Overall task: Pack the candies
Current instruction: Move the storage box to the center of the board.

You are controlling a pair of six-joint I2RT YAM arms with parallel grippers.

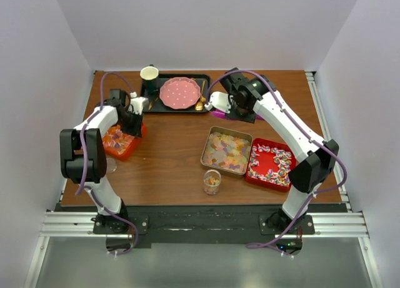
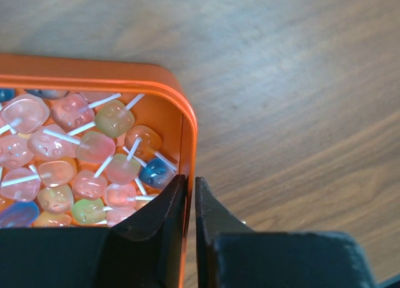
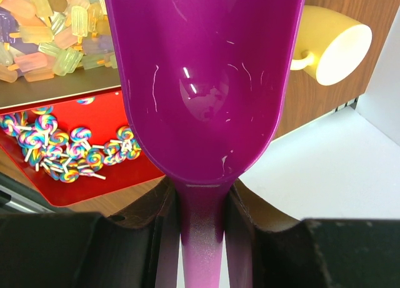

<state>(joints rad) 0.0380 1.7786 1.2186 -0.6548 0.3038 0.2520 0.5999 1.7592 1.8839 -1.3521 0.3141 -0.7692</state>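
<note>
Candies [image 1: 229, 152]: orange tray [image 2: 125, 83] at nine o'clock, tin [image 1: 205, 149], red tray [image 1: 255, 175] at four, cup [image 1: 212, 182] at six. Left gripper [image 2: 190, 194] pinches orange tray's wall; hold level. Right gripper [image 3: 201, 197] clamps empty scoop [image 3: 206, 82]; dip low, lift without spilling.

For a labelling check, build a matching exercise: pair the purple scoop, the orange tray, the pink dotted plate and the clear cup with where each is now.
Things:
1 purple plastic scoop
2 orange rectangular tray
3 pink dotted round plate
4 small clear cup

Places:
A on the black tray
B just on the near side of the silver metal tin
C held in the right gripper
D wall pinched by the left gripper

Pairs: 1-C, 2-D, 3-A, 4-B
</note>
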